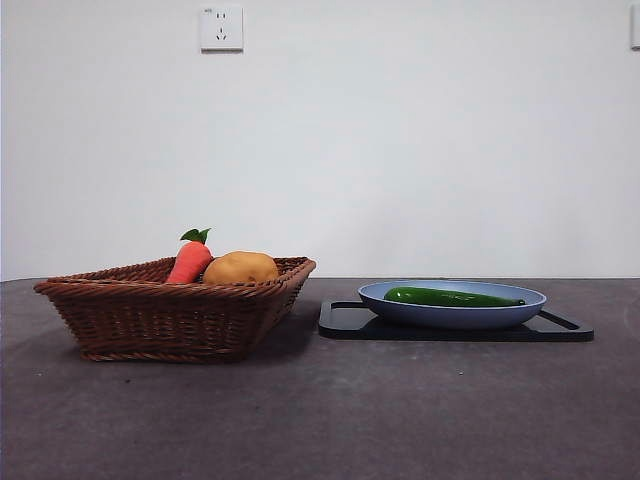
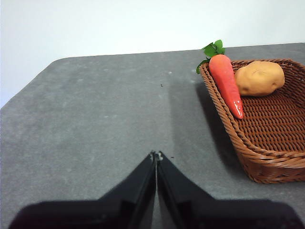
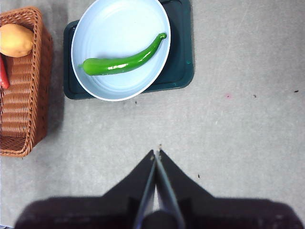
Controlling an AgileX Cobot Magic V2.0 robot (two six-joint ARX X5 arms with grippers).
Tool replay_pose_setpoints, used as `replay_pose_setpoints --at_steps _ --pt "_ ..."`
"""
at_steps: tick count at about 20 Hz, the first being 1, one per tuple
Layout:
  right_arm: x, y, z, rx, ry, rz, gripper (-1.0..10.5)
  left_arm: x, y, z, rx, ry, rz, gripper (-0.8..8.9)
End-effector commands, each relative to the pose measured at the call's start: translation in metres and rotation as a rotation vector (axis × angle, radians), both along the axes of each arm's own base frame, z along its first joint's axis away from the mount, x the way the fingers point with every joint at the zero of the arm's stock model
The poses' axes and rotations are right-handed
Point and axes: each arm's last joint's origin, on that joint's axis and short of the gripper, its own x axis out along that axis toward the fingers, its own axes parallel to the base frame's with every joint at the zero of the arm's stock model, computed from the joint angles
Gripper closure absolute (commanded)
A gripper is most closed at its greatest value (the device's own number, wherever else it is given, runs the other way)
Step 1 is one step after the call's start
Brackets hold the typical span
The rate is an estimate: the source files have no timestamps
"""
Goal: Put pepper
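Note:
The long glossy green pepper [image 1: 452, 297] lies in the blue plate [image 1: 400, 309], which sits on a black tray [image 1: 340, 322]. In the right wrist view the pepper [image 3: 123, 63] lies across the plate [image 3: 119, 24]. My right gripper [image 3: 157, 153] is shut and empty, over bare table apart from the plate. My left gripper [image 2: 156, 155] is shut and empty, over bare table beside the wicker basket [image 2: 257, 157]. Neither gripper shows in the front view.
The brown wicker basket [image 1: 150, 310] stands left of the tray and holds an orange carrot [image 1: 190, 262] and a yellow-brown potato [image 1: 241, 268]. The carrot [image 2: 226, 83] and potato [image 2: 259, 78] also show in the left wrist view. A wall socket [image 1: 221, 28] is behind.

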Motion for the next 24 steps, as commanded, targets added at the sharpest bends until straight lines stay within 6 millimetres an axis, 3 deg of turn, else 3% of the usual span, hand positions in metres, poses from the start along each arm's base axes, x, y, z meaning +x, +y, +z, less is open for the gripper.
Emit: replay_pose_setpoints --at_steps 1,6,9,13,18,21,24 --pt "0.003 -0.002 0.003 -0.002 -0.011 -0.010 9.4 0.000 0.000 -0.001 -0.010 -0.004 0.003 8.05" --pt "0.004 0.003 0.003 0.020 -0.015 0.019 9.4 0.000 0.000 -0.001 -0.010 -0.004 0.003 8.05" --pt "0.003 -0.010 0.004 0.008 -0.032 -0.019 9.4 0.000 0.000 -0.001 -0.010 -0.005 0.003 8.05" --pt "0.007 -0.011 0.006 0.004 -0.082 -0.018 9.4 0.000 0.000 -0.001 -0.010 -0.005 0.003 8.05" --pt "0.013 -0.008 0.015 -0.082 -0.336 0.043 9.4 0.000 0.000 -0.001 -0.010 -0.005 0.003 8.05" --pt "-0.003 0.004 0.014 -0.136 -0.591 0.081 9.4 0.000 0.000 -0.001 -0.010 -0.005 0.003 8.05" --pt "-0.034 0.009 -0.004 -0.166 -0.721 0.070 9.4 0.000 0.000 -0.001 -0.010 -0.005 0.003 8.05"
